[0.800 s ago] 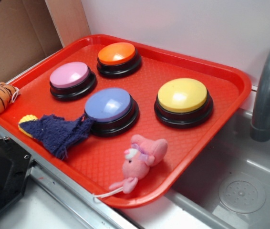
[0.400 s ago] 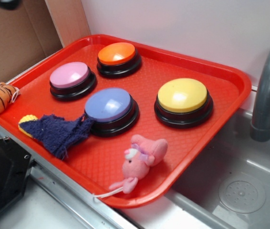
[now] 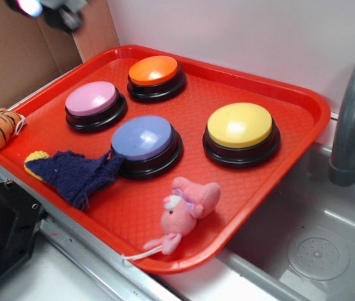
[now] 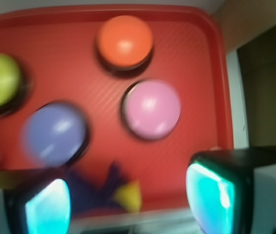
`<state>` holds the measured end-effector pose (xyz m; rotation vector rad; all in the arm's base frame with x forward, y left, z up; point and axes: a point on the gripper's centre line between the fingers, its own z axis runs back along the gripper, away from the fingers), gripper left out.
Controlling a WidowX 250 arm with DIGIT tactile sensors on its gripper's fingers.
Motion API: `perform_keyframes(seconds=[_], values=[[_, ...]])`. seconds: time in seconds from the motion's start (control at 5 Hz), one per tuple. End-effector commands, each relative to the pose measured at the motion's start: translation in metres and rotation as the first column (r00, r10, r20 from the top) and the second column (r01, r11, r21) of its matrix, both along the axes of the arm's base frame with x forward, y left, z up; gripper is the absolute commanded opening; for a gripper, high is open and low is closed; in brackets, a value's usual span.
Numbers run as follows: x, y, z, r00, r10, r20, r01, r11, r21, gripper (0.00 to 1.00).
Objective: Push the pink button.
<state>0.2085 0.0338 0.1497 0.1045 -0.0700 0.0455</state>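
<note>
My gripper (image 4: 130,197) is up high, off the back-left corner of the red tray (image 3: 303,103). In the exterior view only a blurred bit of it shows at the top-left edge, w/ nothing near it. Wrist view shows both fingers (image 4: 211,192) wide apart, empty, nothing between them.

Pink button (image 3: 92,98) sits on the tray's left side, on its black base, untouched. Orange button (image 3: 154,69) is just behind it toward the wall, blue-purple button (image 3: 142,137) just beside it toward the tray front, yellow button (image 3: 239,125) well apart to the right.

Key relation: from the exterior cam the pink button lies below me and toward the tray's middle, i.e. down and a bit right in that frame. In the wrist view it sits above the gap between my fingers, slightly right of centre, closer to the right finger than the left. So I'm not over it yet; I'd judge the next move needs a fwd shift plus a long descent, ending on the dome's centre.

Button is round, so no long axis to align to; approach angle shouldn't matter much.

Risks, imo: the navy cloth (image 3: 80,175) and orange-striped tiger toy (image 3: 0,125) lie near the tray's left-front, and the blue-purple button is close enough that drifting could press the wrong one. Pink plush (image 3: 187,210) is well away at the front.
</note>
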Motion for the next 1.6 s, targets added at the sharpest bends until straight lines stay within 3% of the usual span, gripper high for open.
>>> perform_keyframes(seconds=[0.0, 0.8, 1.2, 1.4], values=[[0.01, 0.041, -0.044, 0.994, -0.032, 0.105, 0.025, 0.998, 0.065, 1.0], [0.005, 0.047, -0.048, 0.995, -0.026, 0.093, 0.021, 0.998, 0.056, 1.0], [0.017, 0.065, -0.087, 0.988, 0.155, 0.0, -0.154, 0.986, 0.058, 1.0], [0.021, 0.067, -0.099, 0.975, 0.219, 0.038, -0.222, 0.97, 0.101, 1.0]])
